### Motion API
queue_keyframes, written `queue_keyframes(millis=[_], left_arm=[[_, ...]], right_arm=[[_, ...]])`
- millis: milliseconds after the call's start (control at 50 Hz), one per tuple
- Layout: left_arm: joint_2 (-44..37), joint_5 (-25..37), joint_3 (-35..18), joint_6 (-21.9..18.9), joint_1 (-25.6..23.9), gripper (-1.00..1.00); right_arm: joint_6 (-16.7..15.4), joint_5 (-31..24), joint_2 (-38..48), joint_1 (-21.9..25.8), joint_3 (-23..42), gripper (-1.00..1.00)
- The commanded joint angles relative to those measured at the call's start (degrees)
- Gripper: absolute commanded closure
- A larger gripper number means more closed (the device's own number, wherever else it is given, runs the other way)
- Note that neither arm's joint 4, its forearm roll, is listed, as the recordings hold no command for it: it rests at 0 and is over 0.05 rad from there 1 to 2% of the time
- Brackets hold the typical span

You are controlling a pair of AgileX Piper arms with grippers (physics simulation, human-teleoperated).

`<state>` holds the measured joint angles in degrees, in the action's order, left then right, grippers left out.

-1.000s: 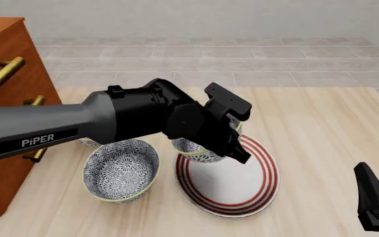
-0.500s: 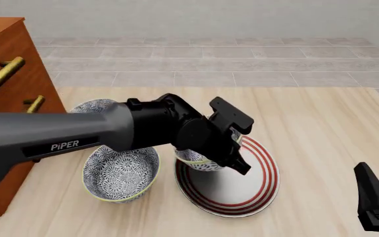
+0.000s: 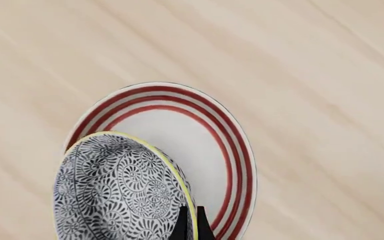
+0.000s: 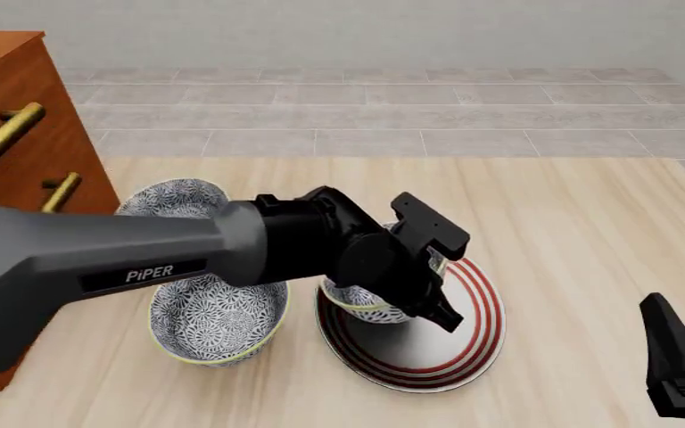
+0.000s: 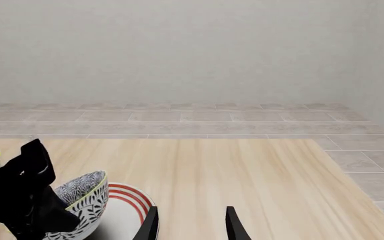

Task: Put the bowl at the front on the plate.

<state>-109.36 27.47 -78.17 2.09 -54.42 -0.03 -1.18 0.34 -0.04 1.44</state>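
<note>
The left arm (image 4: pixel 140 259) lies across the near-left table, blocking reach to the plate (image 4: pixel 467 334) from that side; two bowls (image 4: pixel 218 316) and a wooden cabinet (image 4: pixel 15 134) crowd the left, while the tabletop (image 4: pixel 592 232) on the right is open

You're looking at a light wooden table (image 4: pixel 581 232) with two other patterned bowls sitting on it: one (image 4: pixel 218 316) near the front left, another (image 4: pixel 170 198) behind it. A wooden dresser (image 4: pixel 10 160) with brass handles (image 4: pixel 4 135) is standing left.
</note>
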Motion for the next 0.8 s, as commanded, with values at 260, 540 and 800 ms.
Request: queue_keyframes(millis=[260,540,800], left_arm=[[-1.3,-0.2,-0.5,1.5,-1.1,-1.00],[-1.0,2.2,-2.8,3.0,-3.3,-1.00],[5.5,3.9,-0.1,1.8,-1.8,-1.00]], right_arm=[[0.0,0.4,-0.1,0.0,-0.5,-1.00],[0.0,0.4,-0.1,0.0,-0.5,-1.00],[0.0,0.4,-0.1,0.0,-0.5,-1.00]])
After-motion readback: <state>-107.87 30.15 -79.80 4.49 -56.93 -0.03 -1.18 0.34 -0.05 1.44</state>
